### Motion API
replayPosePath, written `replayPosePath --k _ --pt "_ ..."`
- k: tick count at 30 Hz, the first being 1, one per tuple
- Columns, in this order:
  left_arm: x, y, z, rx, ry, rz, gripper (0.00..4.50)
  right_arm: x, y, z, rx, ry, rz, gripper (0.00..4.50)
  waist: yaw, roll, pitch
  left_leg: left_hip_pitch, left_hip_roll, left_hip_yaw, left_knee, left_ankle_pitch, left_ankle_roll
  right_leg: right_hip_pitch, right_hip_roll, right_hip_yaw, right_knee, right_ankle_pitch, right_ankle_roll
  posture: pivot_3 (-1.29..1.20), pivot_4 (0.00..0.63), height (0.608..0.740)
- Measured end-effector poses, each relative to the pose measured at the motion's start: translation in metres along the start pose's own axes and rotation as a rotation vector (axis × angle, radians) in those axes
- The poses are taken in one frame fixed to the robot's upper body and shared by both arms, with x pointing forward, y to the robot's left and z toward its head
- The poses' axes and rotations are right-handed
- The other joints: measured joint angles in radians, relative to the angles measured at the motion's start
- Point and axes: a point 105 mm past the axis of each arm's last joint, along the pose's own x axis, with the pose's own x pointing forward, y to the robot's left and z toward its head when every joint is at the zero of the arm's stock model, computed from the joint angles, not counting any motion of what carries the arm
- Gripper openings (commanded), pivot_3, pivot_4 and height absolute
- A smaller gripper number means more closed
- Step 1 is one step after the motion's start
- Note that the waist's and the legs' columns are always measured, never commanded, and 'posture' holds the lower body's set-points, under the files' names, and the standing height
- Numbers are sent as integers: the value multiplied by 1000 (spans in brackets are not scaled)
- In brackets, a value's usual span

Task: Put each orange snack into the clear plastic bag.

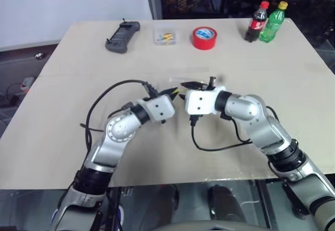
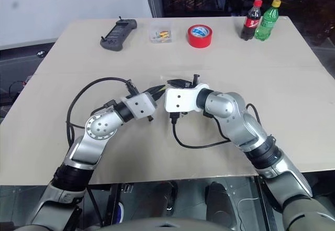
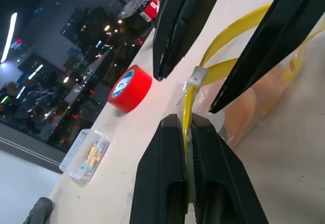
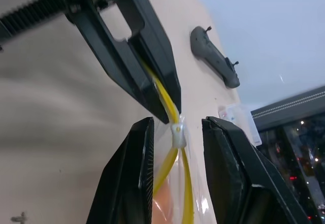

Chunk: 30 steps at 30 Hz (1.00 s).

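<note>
Near the middle of the desk (image 1: 63, 136), the left gripper (image 3: 189, 132) is clamped tight on the yellow seal strip of the clear plastic bag (image 3: 264, 89); the right gripper (image 4: 177, 127) stands partly open, astride the white slider; an orange snack (image 3: 244, 107) shows inside (only one discernible); sealing seems next, needing the right gripper to pinch the slider.

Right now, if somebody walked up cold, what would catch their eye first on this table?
Mid-table, the two pincers meet at the clear plastic bag: the left pincer is shut on its yellow seal strip, and the right pincer stands open around the white slider. An orange snack shows inside the bag. Along the far edge, a red tape roll stands out.
</note>
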Motion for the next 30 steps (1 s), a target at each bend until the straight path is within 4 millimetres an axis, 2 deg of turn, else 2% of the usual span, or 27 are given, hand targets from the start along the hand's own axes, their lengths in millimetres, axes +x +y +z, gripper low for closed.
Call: replayPosePath --k 3,4,19,20,22,25,30 --pt "0 0 0 -6 5 2 0 2 -1 -2 -8 1 3 671 -1 0 0 0 0 0 0 0 0 0 0 0 0 0 0 0 150 740" --pt "0 1 1 -7 5 5 0 2 -2 0 -15 -4 3 102 -2 0 0 0 0 0 0 0 0 0 0 0 0 0 0 0 150 740" --pt "1 3 3 -45 -13 20 0 0 -4 -2 -17 8 4 102 -7 0 0 0 0 0 0 0 0 0 0 0 0 0 0 0 150 740" --pt "2 3 4 -75 -29 23 0 -4 -4 -4 -22 15 0 102 -7 0 0 0 0 0 0 0 0 0 0 0 0 0 0 0 150 740" --pt "3 7 5 -112 -48 30 0 -21 -5 -20 -17 81 -23 102 2 0 0 0 -1 0 0 0 0 0 -1 0 0 0 0 0 150 740" --pt "-1 20 -1 -141 -42 69 0 -53 -14 -53 9 227 -71 102 10 0 0 0 0 0 0 0 0 0 0 0 0 0 0 0 150 740" --pt "1 27 1 -144 -67 81 0 -85 -18 -77 18 342 -104 102 10 0 0 0 0 1 0 0 0 0 -1 0 0 0 0 0 150 740"
